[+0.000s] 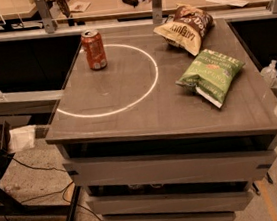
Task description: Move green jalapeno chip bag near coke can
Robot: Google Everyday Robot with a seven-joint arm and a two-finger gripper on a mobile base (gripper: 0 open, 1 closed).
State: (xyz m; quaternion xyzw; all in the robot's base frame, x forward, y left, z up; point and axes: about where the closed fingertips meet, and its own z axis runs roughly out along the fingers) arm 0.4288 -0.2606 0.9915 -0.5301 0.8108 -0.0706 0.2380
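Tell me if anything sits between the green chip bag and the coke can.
Nothing visible does: bare tabletop separates the green jalapeno chip bag and the coke can. The brown chip bag lies behind that line. The tool is partly in view at the right edge.

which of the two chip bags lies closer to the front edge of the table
The green jalapeno chip bag, at the right; the brown-and-cream chip bag lies behind it at the back edge. The tool is partly in view at the right edge.
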